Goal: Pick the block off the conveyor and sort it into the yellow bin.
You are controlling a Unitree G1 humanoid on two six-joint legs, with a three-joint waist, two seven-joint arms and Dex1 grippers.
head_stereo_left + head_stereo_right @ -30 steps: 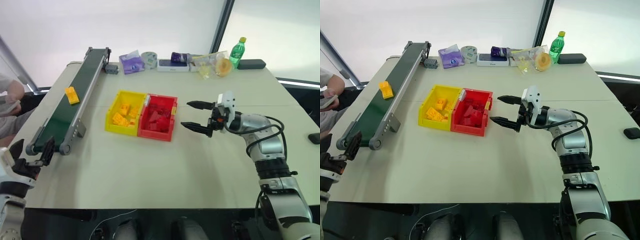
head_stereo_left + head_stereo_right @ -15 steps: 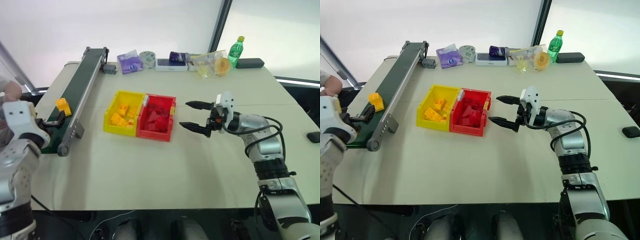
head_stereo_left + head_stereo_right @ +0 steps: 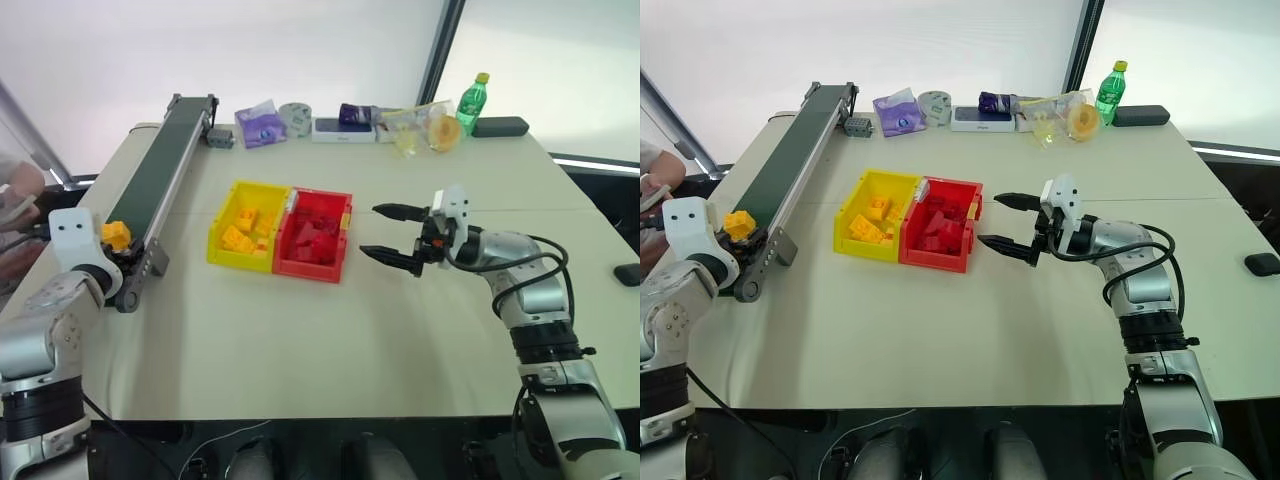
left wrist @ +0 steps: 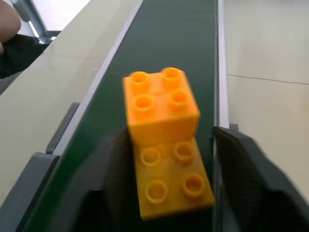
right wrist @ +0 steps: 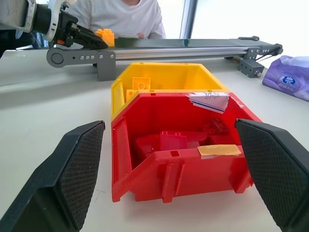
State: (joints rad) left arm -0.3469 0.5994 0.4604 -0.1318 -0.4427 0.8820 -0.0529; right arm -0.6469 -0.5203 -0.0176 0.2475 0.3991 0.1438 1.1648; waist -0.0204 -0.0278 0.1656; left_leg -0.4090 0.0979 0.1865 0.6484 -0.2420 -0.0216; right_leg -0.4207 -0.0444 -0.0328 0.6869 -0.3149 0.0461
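At the left of the head view, the left gripper [image 3: 118,247] sits at the conveyor's [image 3: 160,170] near end, where a second ago it hung beside the belt end. The left wrist view alone shows the block [image 4: 164,140] on the belt between the fingers [image 4: 244,174]; whether they clamp it I cannot tell. Centre: yellow bin [image 3: 226,256] touching the red bin [image 3: 312,266]. Right: the right gripper [image 3: 392,233] hovers open.

Robot test lab, tabletop conveyor [image 3: 165,165], sorting bins, plain white walls, seated person [image 5: 126,17]
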